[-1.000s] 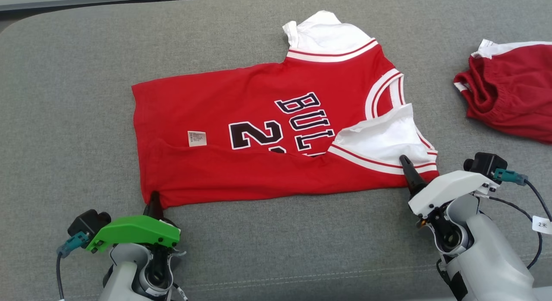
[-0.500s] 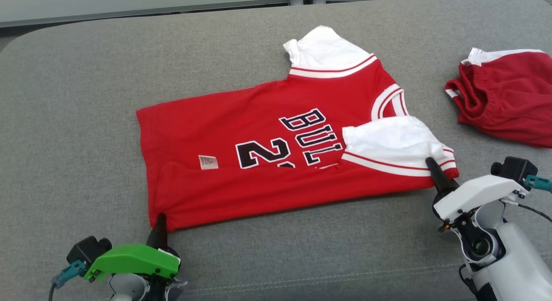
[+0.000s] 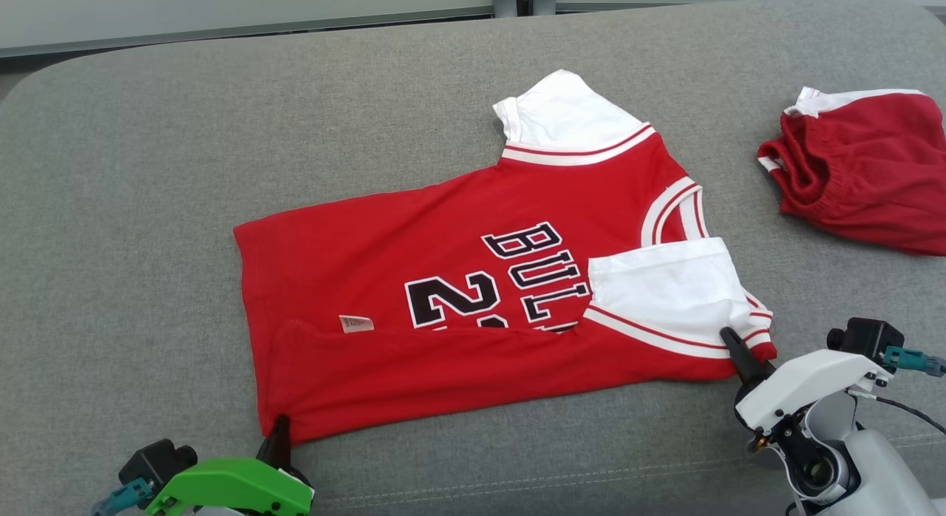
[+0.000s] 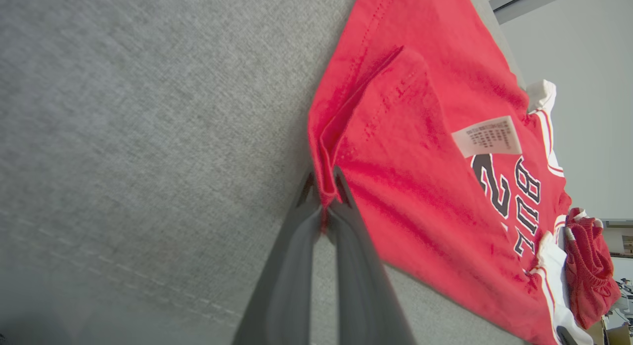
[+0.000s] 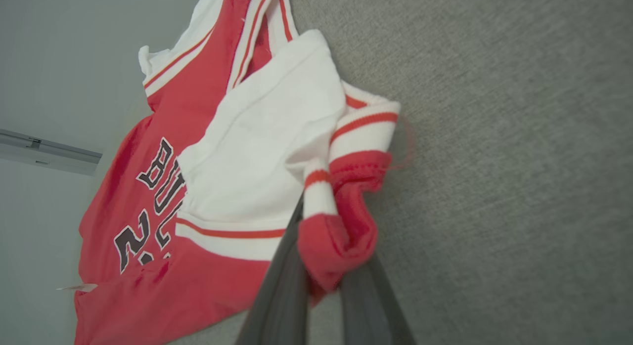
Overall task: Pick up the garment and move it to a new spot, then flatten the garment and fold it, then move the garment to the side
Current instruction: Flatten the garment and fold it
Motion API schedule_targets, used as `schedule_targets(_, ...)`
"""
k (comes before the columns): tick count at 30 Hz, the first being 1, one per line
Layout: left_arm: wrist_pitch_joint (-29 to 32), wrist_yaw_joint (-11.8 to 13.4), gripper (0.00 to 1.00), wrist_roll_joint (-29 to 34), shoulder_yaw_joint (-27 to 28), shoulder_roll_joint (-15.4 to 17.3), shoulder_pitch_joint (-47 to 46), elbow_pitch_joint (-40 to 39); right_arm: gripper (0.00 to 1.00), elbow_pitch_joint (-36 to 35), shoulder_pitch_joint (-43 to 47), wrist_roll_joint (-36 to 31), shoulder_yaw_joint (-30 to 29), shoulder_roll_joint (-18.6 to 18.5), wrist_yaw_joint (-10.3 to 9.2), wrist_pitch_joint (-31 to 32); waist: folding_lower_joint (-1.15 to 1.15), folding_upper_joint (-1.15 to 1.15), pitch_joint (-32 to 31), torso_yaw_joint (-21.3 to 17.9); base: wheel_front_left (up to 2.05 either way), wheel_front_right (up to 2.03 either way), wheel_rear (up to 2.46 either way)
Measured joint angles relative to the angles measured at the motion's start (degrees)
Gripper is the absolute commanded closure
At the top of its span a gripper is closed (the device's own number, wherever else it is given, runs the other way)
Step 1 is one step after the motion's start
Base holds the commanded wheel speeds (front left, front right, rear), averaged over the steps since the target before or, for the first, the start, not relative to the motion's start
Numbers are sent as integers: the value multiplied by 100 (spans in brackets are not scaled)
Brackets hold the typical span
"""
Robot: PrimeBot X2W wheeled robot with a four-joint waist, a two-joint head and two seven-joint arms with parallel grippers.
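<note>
head view crops left gripper (image 3: 279, 436), its tips pinching jersey (image 3: 414, 228) hem.

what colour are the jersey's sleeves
Jersey sleeves are white with red-striped edges; clearest in the right wrist view.

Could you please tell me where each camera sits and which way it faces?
Head view: on the head, looking forward and down at the red jersey on the grey cushion; left gripper lower left, right gripper lower right.
Left wrist view: along its own fingers, pinching the jersey's hem corner.
Right wrist view: along its own fingers, clamped on the sleeve end.
Shared: all three show the jersey's lettering.
</note>
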Motion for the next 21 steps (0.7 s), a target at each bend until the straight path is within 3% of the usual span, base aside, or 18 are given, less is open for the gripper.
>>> schedule_targets(3,35,54,100,113,-69,56,-1,51,100,31,25,-125,-43,14,0,26,0,0,-18,0,0,0,0)
schedule_targets(4,34,70,95,143,-89,80,-5,69,100,47,30,-176,-71,21,0,27,0,0,-27,0,0,0,0)
schedule_targets(5,34,82,68,180,-113,110,-13,85,98,59,35,-231,-85,20,0,45,0,0,-38,-1,0,0,0)
schedule_targets(6,34,85,46,223,-141,141,-18,87,79,60,46,-272,-98,21,0,65,0,0,-50,-2,0,0,0)
schedule_targets(7,34,88,3,257,-156,170,-20,82,52,57,58,-288,-137,32,0,66,0,0,-64,-3,0,0,0)
schedule_targets(8,34,92,0,298,-171,205,-21,76,11,52,75,-304,-175,41,0,73,0,0,-80,-4,0,0,0)
schedule_targets(9,34,111,0,353,-188,255,-22,64,0,41,102,-325,-209,38,-1,92,0,0,-96,-5,0,0,0)
schedule_targets(21,297,321,0,1180,-466,1212,-280,-428,0,-620,488,-682,-642,-187,-1,401,0,0,-313,-56,0,0,0)
